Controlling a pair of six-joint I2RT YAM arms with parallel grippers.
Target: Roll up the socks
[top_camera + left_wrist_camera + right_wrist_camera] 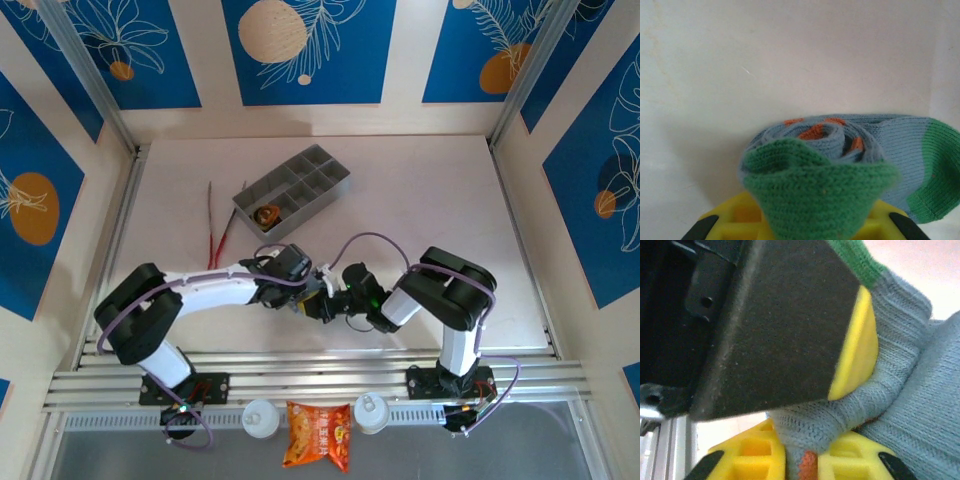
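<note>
Sock [840,145] — blue knit with green patches and orange flecks — sits half-coiled between both tools over the near middle of the counter [740,60]; whether it rests there or hangs clear I cannot tell. The main risk is the coil springing open. The right tool [802,460] pinches only a thin fold of blue knit between its fingers, and if that fold slips, the inner turns would likely loosen. The left tool [805,225] is clamped on a bunched green patch, one pad [855,350] denting the knit — a pull from either side could stretch the roll or drag the fabric free. The roll lies just beyond the left tool's fingertips, with a loose green end trailing off to one side, and it presses against the right tool.
</note>
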